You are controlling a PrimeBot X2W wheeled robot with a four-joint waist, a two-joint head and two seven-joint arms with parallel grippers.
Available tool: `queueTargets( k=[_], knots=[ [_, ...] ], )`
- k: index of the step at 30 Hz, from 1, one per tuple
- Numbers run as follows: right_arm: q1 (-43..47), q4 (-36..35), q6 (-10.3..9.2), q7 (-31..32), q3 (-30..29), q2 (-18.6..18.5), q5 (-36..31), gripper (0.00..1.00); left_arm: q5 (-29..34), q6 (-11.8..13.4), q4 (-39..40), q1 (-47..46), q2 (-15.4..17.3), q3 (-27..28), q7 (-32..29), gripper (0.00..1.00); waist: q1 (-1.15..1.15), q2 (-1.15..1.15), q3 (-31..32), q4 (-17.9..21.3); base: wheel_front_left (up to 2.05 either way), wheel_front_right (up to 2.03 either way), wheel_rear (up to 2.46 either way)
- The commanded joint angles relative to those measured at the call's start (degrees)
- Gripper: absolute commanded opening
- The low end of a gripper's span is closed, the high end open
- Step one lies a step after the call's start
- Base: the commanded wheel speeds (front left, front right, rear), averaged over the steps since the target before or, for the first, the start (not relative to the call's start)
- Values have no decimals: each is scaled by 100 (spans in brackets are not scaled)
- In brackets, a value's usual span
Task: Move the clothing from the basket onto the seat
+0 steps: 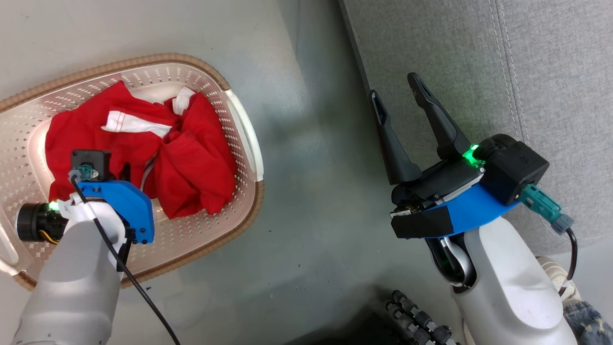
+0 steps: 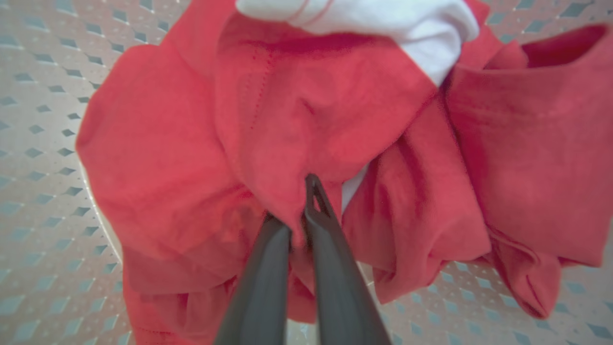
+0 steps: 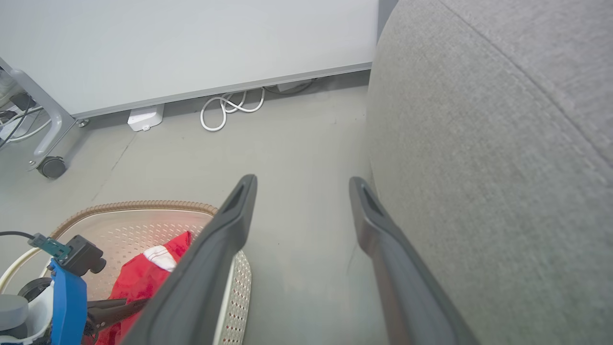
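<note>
Red clothing [image 1: 143, 148] lies bunched in the basket [image 1: 158, 60], where our L gripper [image 2: 294, 206] pinches a fold, fingers nearly together. The grey seat [image 1: 479, 62] sits off to our right across bare floor [image 1: 311, 167]; our R gripper [image 1: 395, 86], spread wide & empty, hangs just beside its edge.

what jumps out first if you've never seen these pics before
The bright red clothing, heaped in the cream basket at the left of the head view, catches the eye first. The left gripper is down in the basket, shut on a fold of it. At the right, the right gripper hangs open by the edge of the grey seat.
</note>
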State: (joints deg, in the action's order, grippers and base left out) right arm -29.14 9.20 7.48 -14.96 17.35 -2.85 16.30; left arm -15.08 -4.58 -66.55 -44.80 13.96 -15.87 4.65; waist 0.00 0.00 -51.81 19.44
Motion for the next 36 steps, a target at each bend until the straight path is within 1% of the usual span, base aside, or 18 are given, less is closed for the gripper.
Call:
queueTargets(
  k=[1, 6, 11, 21, 25, 29, 30, 32, 36],
  knots=[
    [-106, 19, 3, -32, -6, -6, -9, 100, -2, -11, -35, -92, -9, -34, 35, 0, 0, 0, 24, -20, 0, 0, 0],
    [-141, 124, 2, -32, -94, -7, -68, 100, 121, -46, -118, -138, -126, -231, 136, 0, 0, 0, 207, -175, 0, 0, 0],
    [-111, 290, 3, -32, -247, -8, -208, 100, 238, -86, -236, -65, -345, -471, 289, 0, 0, 0, 643, -450, 0, 0, 0],
    [265, 829, 3, -29, -369, -12, -530, 100, 183, -209, -403, 148, -788, -716, 684, 0, 0, 0, 2016, -1029, 0, 0, 0],
    [455, 1058, 3, -12, -287, -14, -457, 100, 104, -255, -430, 287, -950, -840, 779, 0, 0, 0, 2637, -1210, 0, 0, 0],
    [687, 1258, 3, 21, -261, -13, -436, 100, -25, -284, -321, 413, -1064, -973, 889, 0, 0, 0, 3260, -1364, 0, 0, 0],
    [687, 1258, 3, 21, -261, -13, -436, 100, -25, -284, -321, 413, -1064, -973, 889, 0, 0, 0, 3260, -1364, 0, 0, 0],
    [803, 1317, 3, 74, -247, -14, -410, 100, -119, -292, -191, 525, -1088, -1053, 947, 0, 0, 0, 3521, -1429, 0, 0, 0],
    [1056, 1404, 3, 177, -202, -12, -331, 100, -532, -298, 373, 740, -1118, -1492, 985, 0, 0, 0, 4006, -1526, 0, 0, 0]
  ],
)
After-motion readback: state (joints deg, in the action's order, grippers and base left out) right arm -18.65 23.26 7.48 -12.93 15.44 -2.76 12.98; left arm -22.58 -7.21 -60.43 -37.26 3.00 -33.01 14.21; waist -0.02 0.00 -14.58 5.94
